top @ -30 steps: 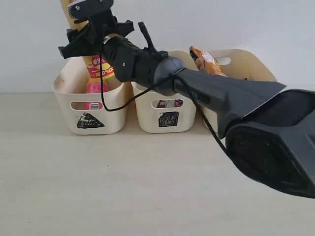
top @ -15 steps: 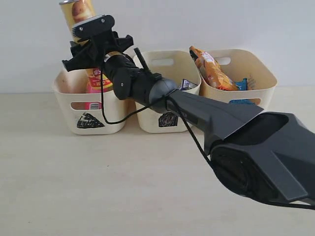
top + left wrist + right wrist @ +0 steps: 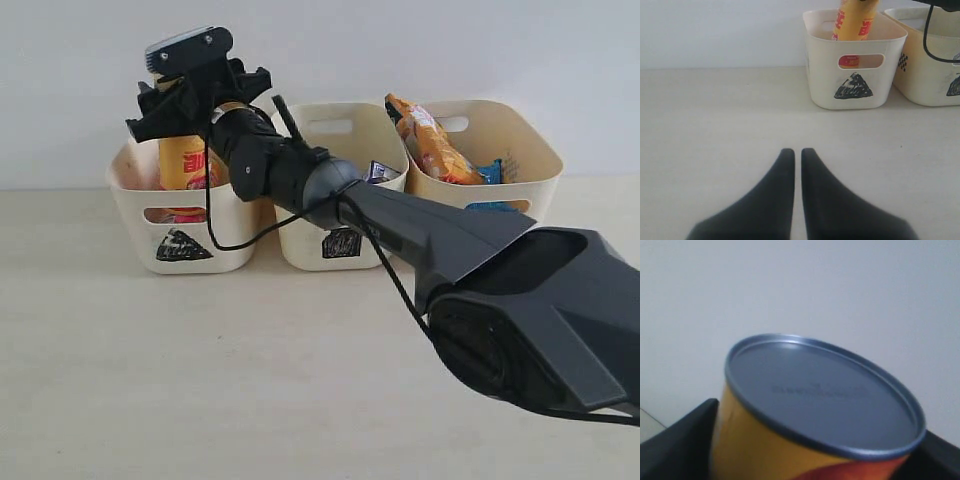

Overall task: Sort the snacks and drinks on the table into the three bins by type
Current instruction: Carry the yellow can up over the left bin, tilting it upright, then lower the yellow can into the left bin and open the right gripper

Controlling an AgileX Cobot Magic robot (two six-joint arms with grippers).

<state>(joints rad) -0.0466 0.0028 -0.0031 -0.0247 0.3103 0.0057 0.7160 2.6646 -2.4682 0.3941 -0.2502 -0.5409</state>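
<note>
the left gripper [image 3: 797, 152] is held low over the near table [image 3: 200, 380], its jaws closed on nothing. farther back, in the left bin [image 3: 180, 245], marked with a triangle, the yellow-and-red tube [image 3: 183, 162] is stood nearly upright, its top between the open jaws of the right gripper [image 3: 190, 105]. an orange bag [image 3: 430, 140] is seen in the right bin [image 3: 520, 150].

We are seeing the left gripper [image 3: 797, 151] at the bottom centre of the frame, its two dark fingers lying almost together with nothing between them. In the upper right the triangle bin [image 3: 820, 75] is holding the yellow-and-red tube [image 3: 855, 20] upright, something pink showing through its handle cut-out. A second bin [image 3: 925, 82] is sitting just beside it at the right edge, a black cable [image 3: 925, 30] crossing it.
</note>
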